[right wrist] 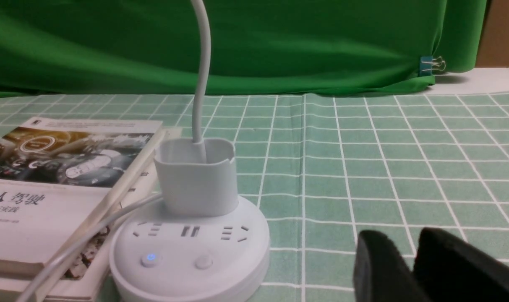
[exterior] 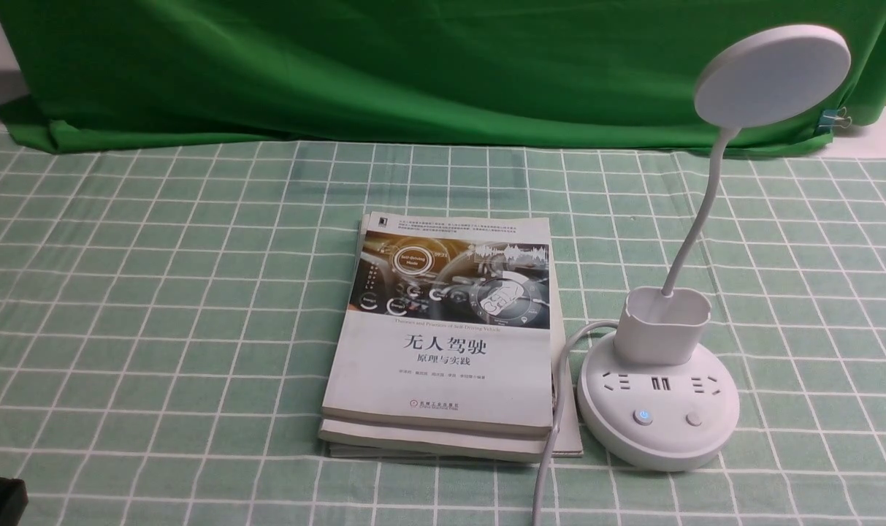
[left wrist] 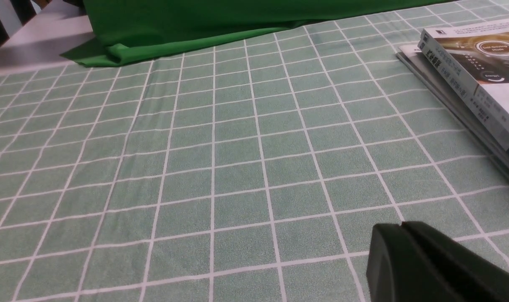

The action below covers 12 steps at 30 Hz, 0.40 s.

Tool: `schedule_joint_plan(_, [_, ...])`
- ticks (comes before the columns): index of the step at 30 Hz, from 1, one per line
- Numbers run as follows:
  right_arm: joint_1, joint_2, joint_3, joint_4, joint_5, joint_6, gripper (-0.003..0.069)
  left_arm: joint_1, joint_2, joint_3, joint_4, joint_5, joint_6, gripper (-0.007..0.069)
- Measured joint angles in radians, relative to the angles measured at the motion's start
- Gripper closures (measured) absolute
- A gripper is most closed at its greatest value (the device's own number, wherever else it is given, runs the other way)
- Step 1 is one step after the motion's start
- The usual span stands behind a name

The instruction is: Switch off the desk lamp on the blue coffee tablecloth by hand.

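Observation:
The desk lamp stands at the right on the blue coffee tablecloth, its disc head raised on a thin bent neck. On its round base one button glows blue and the button beside it is unlit. My right gripper, the hand, hovers low over the cloth to the right of the base, apart from it, open with nothing between its fingers; the front view does not show it. My left gripper is shut and empty, far left near the front edge.
A stack of books lies just left of the lamp base, with the lamp's white cable running along it toward the front edge. A dark green backdrop cloth hangs at the back, with a binder clip at its right end.

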Motion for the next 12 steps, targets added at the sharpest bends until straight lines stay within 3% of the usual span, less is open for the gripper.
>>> schedule_joint_plan(12, [0.0,0.0,0.0,0.0,-0.001,0.0,0.0472,0.0,0.0,0.0,0.0,0.0,0.0,0.0624])
